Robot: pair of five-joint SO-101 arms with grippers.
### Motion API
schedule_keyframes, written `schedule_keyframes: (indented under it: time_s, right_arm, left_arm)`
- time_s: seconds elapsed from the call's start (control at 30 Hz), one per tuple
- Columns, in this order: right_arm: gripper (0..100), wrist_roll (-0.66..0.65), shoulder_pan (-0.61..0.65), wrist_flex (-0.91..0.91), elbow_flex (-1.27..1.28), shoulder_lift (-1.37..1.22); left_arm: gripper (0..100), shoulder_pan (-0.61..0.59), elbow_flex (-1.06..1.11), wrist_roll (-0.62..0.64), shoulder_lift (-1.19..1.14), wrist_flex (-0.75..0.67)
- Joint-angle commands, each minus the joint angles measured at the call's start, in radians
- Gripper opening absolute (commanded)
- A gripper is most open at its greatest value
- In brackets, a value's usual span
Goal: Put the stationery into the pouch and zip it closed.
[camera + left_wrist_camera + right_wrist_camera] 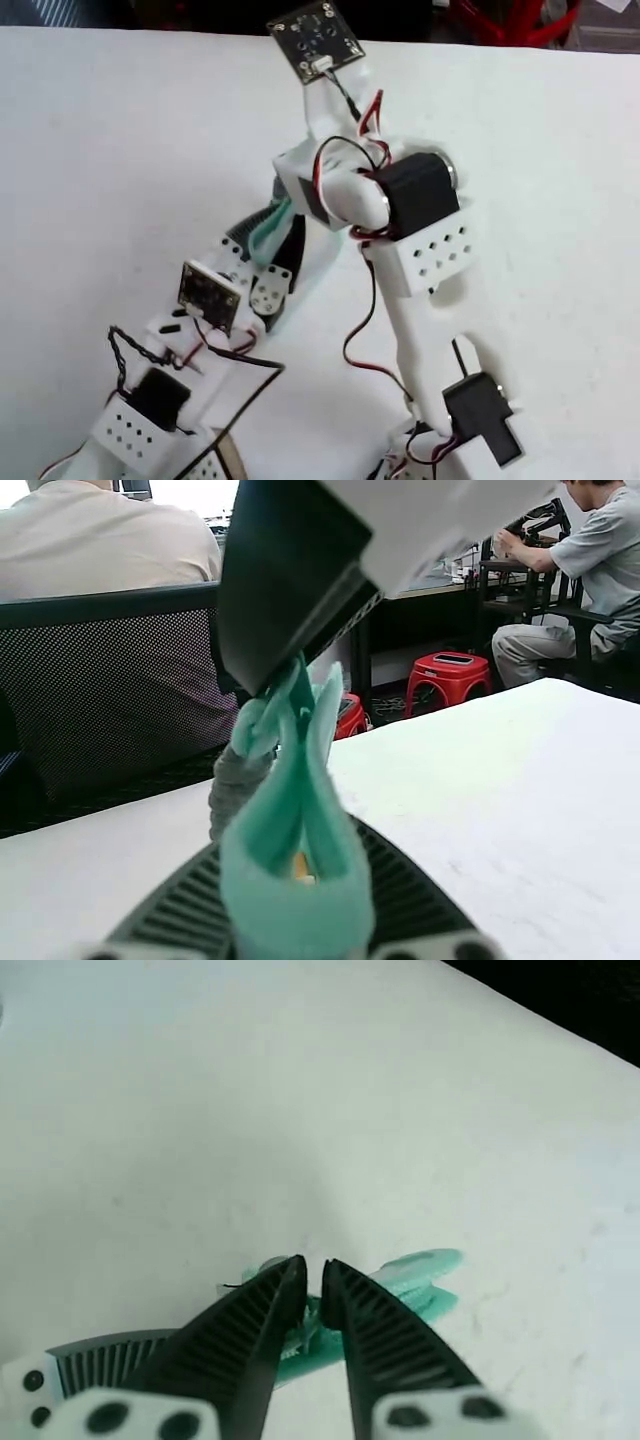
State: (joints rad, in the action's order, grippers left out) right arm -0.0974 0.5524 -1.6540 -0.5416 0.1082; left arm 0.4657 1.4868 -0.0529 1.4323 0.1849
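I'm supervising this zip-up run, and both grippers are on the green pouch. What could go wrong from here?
The right gripper pinches just a thin edge of the pouch, so it might slip off. The left gripper holds the pouch bunched between its fingers; pulling could twist it or tug it free.

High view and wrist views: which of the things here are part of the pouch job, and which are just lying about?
Part of the job: green pouch, gripped by the left gripper and the right gripper.
Just lying about: red stool and mesh chair, beyond the white table.
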Motion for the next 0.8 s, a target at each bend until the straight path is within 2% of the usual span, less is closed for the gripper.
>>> schedule_keyframes:
  time_s: [0.0,0.1,0.27,0.37,0.67,0.77]
  right_arm:
    - [1.7,0.000,-0.001,-0.022,-0.006,0.033]
    - [1.7,0.000,0.031,-0.050,-0.006,0.033]
    - [1.7,0.000,0.085,-0.059,-0.006,0.053]
    - [1.7,0.000,0.104,-0.059,-0.005,0.096]
    - [1.7,-0.003,0.163,-0.062,0.015,0.125]
    - [2.1,-0.009,0.120,-0.061,0.011,0.133]
  left_arm:
    - [2,-0.010,0.008,-0.012,-0.010,-0.003]
    - [3,-0.010,0.008,-0.012,-0.010,-0.008]
    - [17,-0.010,0.011,-0.002,-0.013,-0.002]
    - [16,-0.010,0.009,0.040,-0.013,0.018]
    - [16,-0.010,0.009,0.038,-0.013,0.018]
    - [16,-0.010,0.009,0.038,-0.013,0.018]
